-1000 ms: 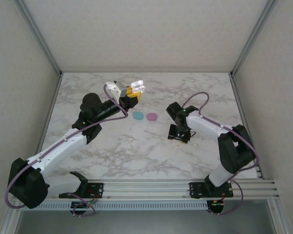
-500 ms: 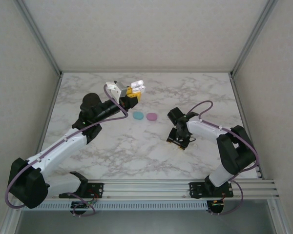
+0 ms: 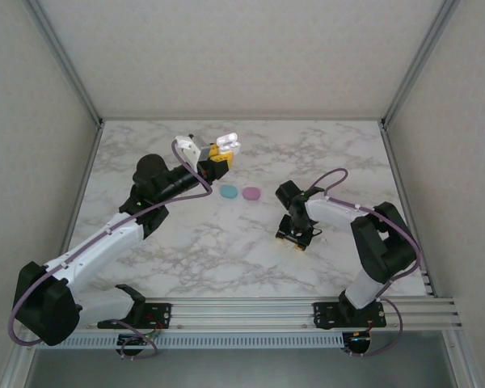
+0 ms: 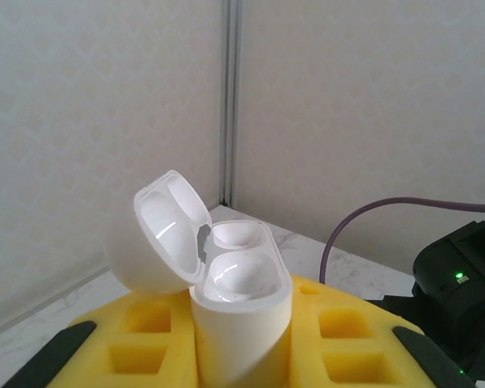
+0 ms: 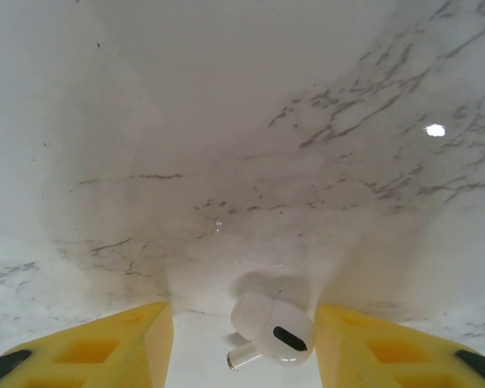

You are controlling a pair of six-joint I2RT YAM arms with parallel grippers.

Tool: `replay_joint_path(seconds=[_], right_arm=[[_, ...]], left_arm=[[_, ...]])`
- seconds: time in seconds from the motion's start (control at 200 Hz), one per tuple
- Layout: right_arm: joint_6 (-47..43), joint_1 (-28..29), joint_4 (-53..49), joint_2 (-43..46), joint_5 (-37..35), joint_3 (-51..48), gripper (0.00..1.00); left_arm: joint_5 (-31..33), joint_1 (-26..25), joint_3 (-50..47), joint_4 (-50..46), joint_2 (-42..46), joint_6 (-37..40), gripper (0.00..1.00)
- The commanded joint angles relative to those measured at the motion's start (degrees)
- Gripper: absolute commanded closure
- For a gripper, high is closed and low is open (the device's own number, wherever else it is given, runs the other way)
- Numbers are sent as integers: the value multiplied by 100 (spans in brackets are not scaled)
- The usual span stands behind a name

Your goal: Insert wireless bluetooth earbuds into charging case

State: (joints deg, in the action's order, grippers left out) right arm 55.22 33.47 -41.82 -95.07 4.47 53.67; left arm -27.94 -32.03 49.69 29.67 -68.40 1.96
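Note:
My left gripper (image 3: 219,153) is raised over the far left of the table, shut on the white charging case (image 3: 227,143). In the left wrist view the case (image 4: 241,315) stands upright between the yellow fingers (image 4: 339,339), lid (image 4: 158,242) swung open to the left and both sockets bare. My right gripper (image 3: 297,237) points down at the marble right of centre. In the right wrist view one white earbud (image 5: 272,326) with a short stem lies on the table between the open yellow fingers (image 5: 137,339). It sits close to the right one, with a gap on its left.
A teal oval piece (image 3: 227,192) and a pink oval piece (image 3: 251,193) lie side by side on the marble table (image 3: 186,259) between the two grippers. Grey walls and metal posts close in the back and sides.
The right gripper has shifted a little toward the near edge and lower onto the table, its forearm swinging round. The left arm and the case have stayed still.

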Motion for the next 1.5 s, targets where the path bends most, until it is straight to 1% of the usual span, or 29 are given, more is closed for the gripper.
replay_joint_path(seconds=[0.0, 0.11, 0.3, 0.425, 0.636, 0.756, 0.841, 1.056, 1.196, 1.492], right_arm=[[-269, -5, -265, -108, -206, 228, 50], [-448, 2, -323, -112, -297, 330, 52], [-624, 8, -389, -213, -292, 451, 57], [-703, 15, -337, -279, -210, 498, 58], [-1030, 30, -534, -431, -316, 647, 58], [-937, 49, -658, -513, -412, 682, 61], [-845, 55, -601, -537, -387, 654, 63], [-609, 56, -441, -547, -302, 522, 66], [-530, 56, -382, -548, -276, 461, 69], [-444, 72, -291, -505, -177, 304, 69]], left_arm=[[-80, 53, 67, 12, -25, -37, 100], [-80, 61, 67, 21, -41, -46, 100], [-102, 57, 93, 41, -86, -77, 100], [-108, 57, 109, 29, -94, -64, 100], [-104, 50, 97, 4, -94, -46, 100], [-97, 56, 85, 5, -86, -47, 100], [-97, 57, 76, 4, -72, -45, 100], [-83, 57, 71, -36, -42, -29, 100], [-80, 55, 58, -32, -33, -29, 100], [-105, 56, 70, -23, -51, -46, 100]])
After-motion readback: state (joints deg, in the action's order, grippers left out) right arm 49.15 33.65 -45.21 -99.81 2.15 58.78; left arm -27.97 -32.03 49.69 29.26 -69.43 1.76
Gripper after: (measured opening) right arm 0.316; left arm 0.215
